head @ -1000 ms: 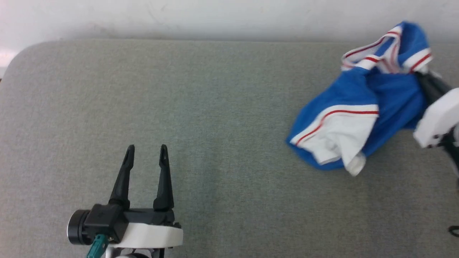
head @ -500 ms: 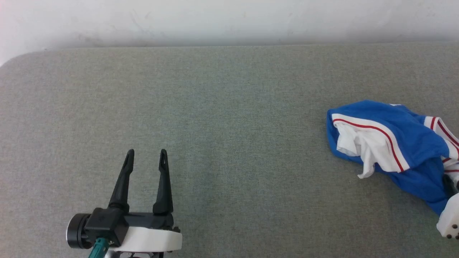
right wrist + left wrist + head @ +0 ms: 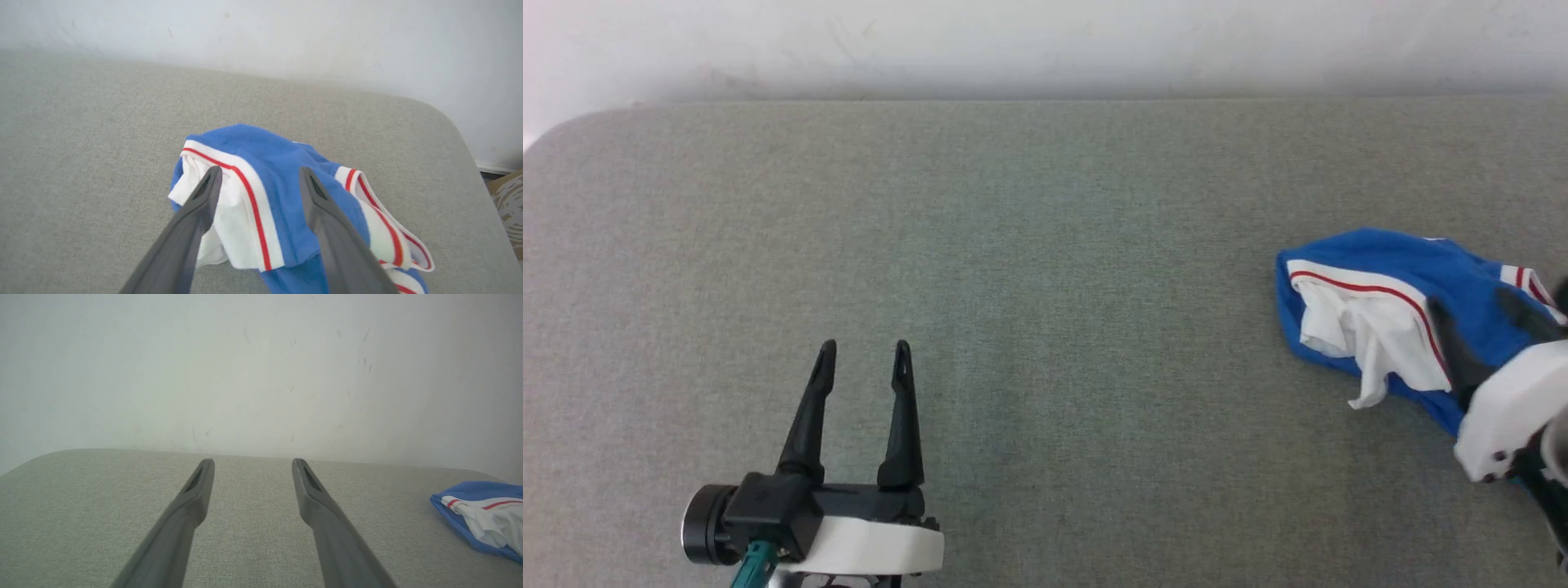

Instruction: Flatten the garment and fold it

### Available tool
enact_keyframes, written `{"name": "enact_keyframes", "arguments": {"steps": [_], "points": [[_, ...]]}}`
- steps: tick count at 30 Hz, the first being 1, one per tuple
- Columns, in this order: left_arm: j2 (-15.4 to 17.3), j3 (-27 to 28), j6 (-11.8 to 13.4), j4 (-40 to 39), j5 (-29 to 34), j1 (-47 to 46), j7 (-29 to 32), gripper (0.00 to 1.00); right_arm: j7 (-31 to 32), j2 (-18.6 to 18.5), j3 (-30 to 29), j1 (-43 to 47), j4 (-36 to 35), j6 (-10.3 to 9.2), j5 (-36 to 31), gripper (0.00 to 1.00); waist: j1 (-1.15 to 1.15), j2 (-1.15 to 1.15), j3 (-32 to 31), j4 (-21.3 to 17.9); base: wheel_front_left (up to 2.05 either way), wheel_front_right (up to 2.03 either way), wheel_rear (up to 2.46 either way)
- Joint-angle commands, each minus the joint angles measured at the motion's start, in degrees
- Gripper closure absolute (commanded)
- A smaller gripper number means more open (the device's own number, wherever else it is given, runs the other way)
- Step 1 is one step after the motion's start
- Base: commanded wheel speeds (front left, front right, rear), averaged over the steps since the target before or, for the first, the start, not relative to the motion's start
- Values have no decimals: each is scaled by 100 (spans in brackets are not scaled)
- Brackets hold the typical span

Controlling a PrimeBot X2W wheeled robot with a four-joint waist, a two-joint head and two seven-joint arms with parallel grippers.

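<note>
- Indoors. A plain working room, closer to a test bench than a home; I could not place it more exactly.
- Work surface was a broad table (image 3: pixel 1013 245) covered in grey-green woven fabric that looked padded, with a rounded corner (image 3: pixel 443 116).
- Along its far edge stood a flat white wall (image 3: pixel 1045 41) with faint scuff marks (image 3: pixel 365 335) and small scratches.
- Past that corner, in my right wrist view, I noted a pale skirting strip (image 3: pixel 492 167) at the wall's foot, with a brown cardboard box (image 3: pixel 508 192) just beside it.
- On the fabric, toward my right, lay a crumpled blue, white and red garment (image 3: pixel 1372 269), which suited a cloth-handling bench.
</note>
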Motion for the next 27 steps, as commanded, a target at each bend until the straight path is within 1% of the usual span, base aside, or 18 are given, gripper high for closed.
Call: {"name": "enact_keyframes", "arguments": {"steps": [1, 3, 5, 11, 12, 13, 14, 18, 23, 25, 27], "points": [[-12, -25, -18, -4, -8, -64, -27, 0, 75, -97, 126, 12, 26, -4, -50, 0, 0, 0, 63, 89, 0, 0, 0], [-12, -40, -11, -2, -15, -91, -27, 0, 201, -147, 296, 16, 204, -4, -58, 0, 0, 0, 111, 163, 0, 0, 0], [-12, -44, -7, -1, -11, -116, -27, 0, 275, -315, 548, 8, 428, -4, -162, 0, 0, 0, 157, 244, 0, 0, 0], [-12, -21, -11, 6, -9, -158, -27, 0, 353, -470, 878, -141, 1138, -4, -331, 0, 0, 0, 232, 428, 0, 0, 0], [-12, -23, -13, 12, -8, -166, -27, 0, 351, -466, 889, -177, 1199, -4, -336, 45, 0, 0, 237, 447, 0, 0, 0], [-12, -20, -7, 15, -10, -172, -27, 0, 316, -429, 862, -222, 1226, -4, -335, 74, 0, 0, 238, 459, 0, 0, 0], [-12, -19, 2, 16, -16, -177, -27, 0, 278, -410, 851, -258, 1232, -4, -350, 100, 0, 0, 234, 470, 0, 0, 0], [-12, -27, 31, 45, -43, -145, -27, 0, 106, -385, 819, -378, 1171, -4, -394, 100, 0, 0, 140, 480, 0, 0, 0], [-12, -58, 47, 90, -113, -90, -27, 0, -74, -299, 815, -543, 853, -4, -262, 100, 0, 0, -93, 513, 0, 0, 0], [-13, -55, 39, 101, -115, -72, -27, 0, -92, -250, 891, -685, 663, -4, -166, 100, 0, 0, -182, 546, 0, 0, 0], [-13, -39, 27, 101, -115, -50, -27, 0, -84, -230, 1092, -874, 459, -4, -107, 100, 0, 0, -251, 577, 0, 0, 0]]}}
